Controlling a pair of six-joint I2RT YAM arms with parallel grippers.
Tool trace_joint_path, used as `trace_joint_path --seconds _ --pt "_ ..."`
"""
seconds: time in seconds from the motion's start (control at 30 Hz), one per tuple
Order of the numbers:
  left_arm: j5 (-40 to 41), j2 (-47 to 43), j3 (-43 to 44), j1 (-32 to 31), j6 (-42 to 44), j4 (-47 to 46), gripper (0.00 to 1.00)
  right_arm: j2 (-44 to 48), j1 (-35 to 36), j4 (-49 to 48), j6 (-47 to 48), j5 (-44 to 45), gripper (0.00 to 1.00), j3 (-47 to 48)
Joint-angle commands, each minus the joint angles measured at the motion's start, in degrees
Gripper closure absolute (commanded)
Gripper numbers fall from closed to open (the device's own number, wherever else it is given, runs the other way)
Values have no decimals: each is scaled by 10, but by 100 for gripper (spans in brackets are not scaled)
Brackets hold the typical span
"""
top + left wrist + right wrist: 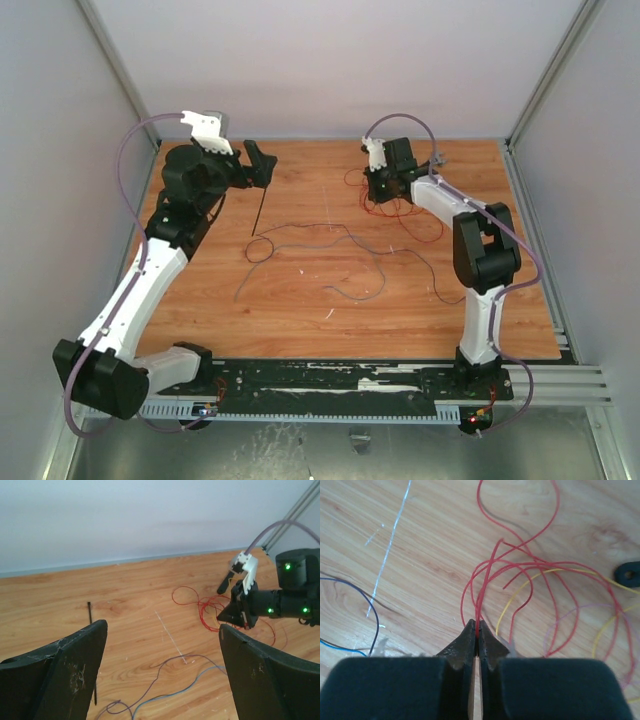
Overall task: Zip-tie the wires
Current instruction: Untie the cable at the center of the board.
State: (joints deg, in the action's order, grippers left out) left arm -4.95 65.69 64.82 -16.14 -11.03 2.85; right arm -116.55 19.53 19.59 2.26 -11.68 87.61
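The wires lie in two groups. A red tangle (405, 212) is at the back right, and it shows in the left wrist view (192, 601) and the right wrist view (520, 567). Long dark and grey strands (330, 240) trail across the middle. My right gripper (378, 192) is down at the red tangle, shut on a few red strands (478, 624). The zip tie (259, 212), a thin black strip, lies on the table by my left gripper (262, 165). The left gripper (162, 630) is open and empty above the table. The zip tie (90, 614) passes behind its left finger.
A yellow wire (517, 592) and a pale purple one lie among the red ones. A tool with a hole (627, 573) in its black handle lies to the right of the tangle. Metal walls close the table's left, back and right sides.
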Motion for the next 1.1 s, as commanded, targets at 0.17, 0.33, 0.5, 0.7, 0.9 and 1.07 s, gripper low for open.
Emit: trace_joint_path --seconds 0.17,0.33,0.5,0.7,0.9,1.07 --pt "-133 53 6 3 8 -151 1 155 3 45 25 92 100 136" --pt "-183 96 18 3 -27 -221 2 208 1 54 40 107 100 232" --pt "-211 122 11 3 -68 -284 2 257 1 30 45 67 100 255" --pt "-262 159 -20 -12 -132 -402 2 299 1 -16 36 27 100 255" --pt "-255 238 -17 -85 -99 -439 2 316 2 -49 43 33 100 280" --pt "-185 315 -2 -149 -55 -464 2 332 2 -47 38 34 100 285"
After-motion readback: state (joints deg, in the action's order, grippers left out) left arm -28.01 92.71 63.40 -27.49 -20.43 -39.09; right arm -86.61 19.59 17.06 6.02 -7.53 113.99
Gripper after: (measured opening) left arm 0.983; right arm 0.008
